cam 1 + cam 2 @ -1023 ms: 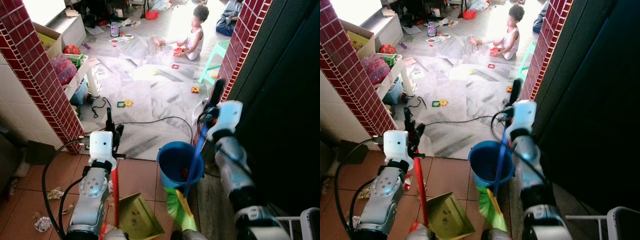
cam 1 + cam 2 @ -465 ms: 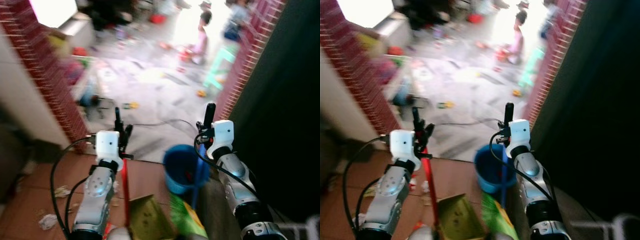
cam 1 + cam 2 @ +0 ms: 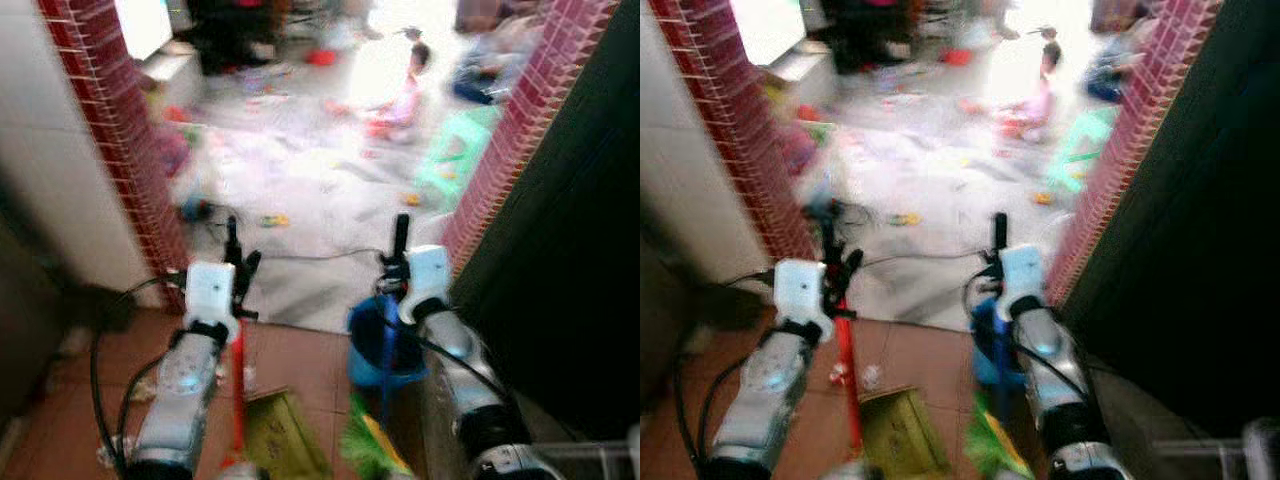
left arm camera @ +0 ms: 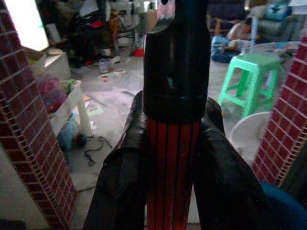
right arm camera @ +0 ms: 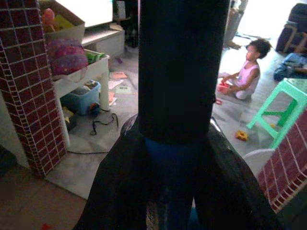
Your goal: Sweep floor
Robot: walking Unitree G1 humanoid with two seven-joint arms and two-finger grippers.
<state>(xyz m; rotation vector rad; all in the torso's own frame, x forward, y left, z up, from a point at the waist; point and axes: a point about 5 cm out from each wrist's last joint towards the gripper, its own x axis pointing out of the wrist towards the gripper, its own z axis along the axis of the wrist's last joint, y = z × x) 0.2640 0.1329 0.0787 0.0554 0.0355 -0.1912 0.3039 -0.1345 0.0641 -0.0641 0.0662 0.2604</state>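
Standing near-upright, bristles down, the blue broom (image 3: 383, 370) and red dustpan handle (image 3: 238, 385) are clamped by right gripper (image 3: 400, 243) and left gripper (image 3: 236, 255).

Head stereo pair looks forward and down from above my two arms, blurred; both eyes cover the same stretch, from the terracotta tiles at my feet through the red brick pillar (image 3: 115, 130) opening to the marble floor where a child (image 3: 1040, 85) sits. Right eye sits slightly offset. Left wrist camera stares close along its fingers (image 4: 120, 182), the red dustpan handle (image 4: 171, 167) against the lens, green stool (image 4: 252, 79) beyond. Right wrist camera does likewise along the blue broom handle (image 5: 170, 158), facing the same room: child, stool, brick pillar shared with the head views.
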